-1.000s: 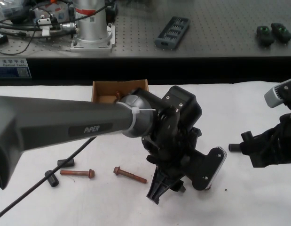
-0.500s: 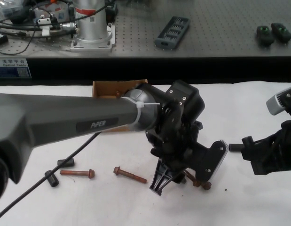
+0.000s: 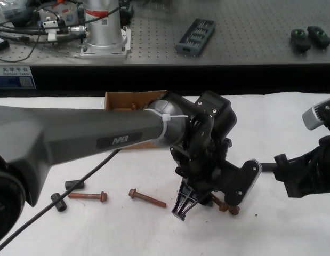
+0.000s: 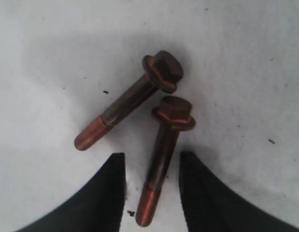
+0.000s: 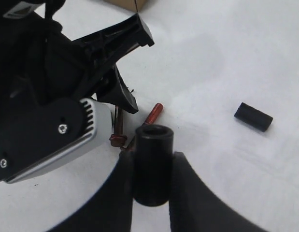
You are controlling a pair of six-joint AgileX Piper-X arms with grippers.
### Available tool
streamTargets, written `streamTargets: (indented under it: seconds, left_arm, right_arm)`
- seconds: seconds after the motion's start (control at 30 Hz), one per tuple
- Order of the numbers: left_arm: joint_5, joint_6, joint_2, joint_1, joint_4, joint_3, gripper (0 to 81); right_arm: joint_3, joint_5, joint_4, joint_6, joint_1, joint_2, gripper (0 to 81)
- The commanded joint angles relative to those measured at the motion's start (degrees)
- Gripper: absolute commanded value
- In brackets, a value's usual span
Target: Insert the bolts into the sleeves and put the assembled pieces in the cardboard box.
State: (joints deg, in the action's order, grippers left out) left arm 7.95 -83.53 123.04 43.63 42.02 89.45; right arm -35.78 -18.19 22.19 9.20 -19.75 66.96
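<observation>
White-covered surface (image 3: 292, 234). Left jaws are open and empty, pointing down, straddling the threaded end of one bolt (image 4: 163, 154); its long axis lies crosswise to their closing (second bolt (image 4: 127, 106) just beside). Right jaws clamp a sleeve (image 5: 153, 166) nearby.

Bright, even light from above, white surface (image 3: 292, 229) pale and close to washed out, soft grey shadow pooled around the bolts (image 4: 132, 99), fading to full white well away from them.
</observation>
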Motion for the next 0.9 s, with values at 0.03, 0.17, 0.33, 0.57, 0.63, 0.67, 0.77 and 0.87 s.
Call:
streamTargets:
  seconds: [0.03,0.17,0.33,0.57,0.63,0.67,0.77,0.87]
  left_arm:
    - [-1.3,-0.5,2.9,0.4,3.8,-0.6,28.1]
    - [-1.8,-0.5,3.2,0.8,6.6,-0.6,28.1]
    - [-3.4,0.3,3.2,1.2,10.1,-0.6,20.5]
    - [-3.4,0.8,3.2,1.2,10.4,-0.6,8.2]
    - [-3.4,1.7,3.2,1.2,10.3,-0.6,8.1]
    - [-3.4,2.7,3.2,1.2,10.3,-0.6,7.3]
    - [-3.2,5.9,3.0,1.2,10.3,-0.6,3.3]
    - [-2.1,11.2,1.9,1.2,8.8,-0.6,0.7]
  right_arm:
    - [-0.2,-0.8,-0.6,-0.2,0.2,-1.4,1.9]
    - [-0.2,-0.8,-0.6,-0.2,0.2,-2.0,1.9]
    - [-0.2,-0.8,-0.6,-0.2,0.2,-2.0,1.9]
    - [-0.2,-0.8,-0.6,-0.2,0.2,-2.0,1.9]
    - [-0.2,-0.8,-0.6,-0.2,0.2,-2.0,1.9]
    - [-0.2,-0.8,-0.6,-0.2,0.2,-2.0,1.9]
    - [-0.2,-0.8,-0.6,-0.2,0.2,-2.0,1.9]
    - [-0.2,-0.8,-0.7,-0.2,0.2,-2.0,1.9]
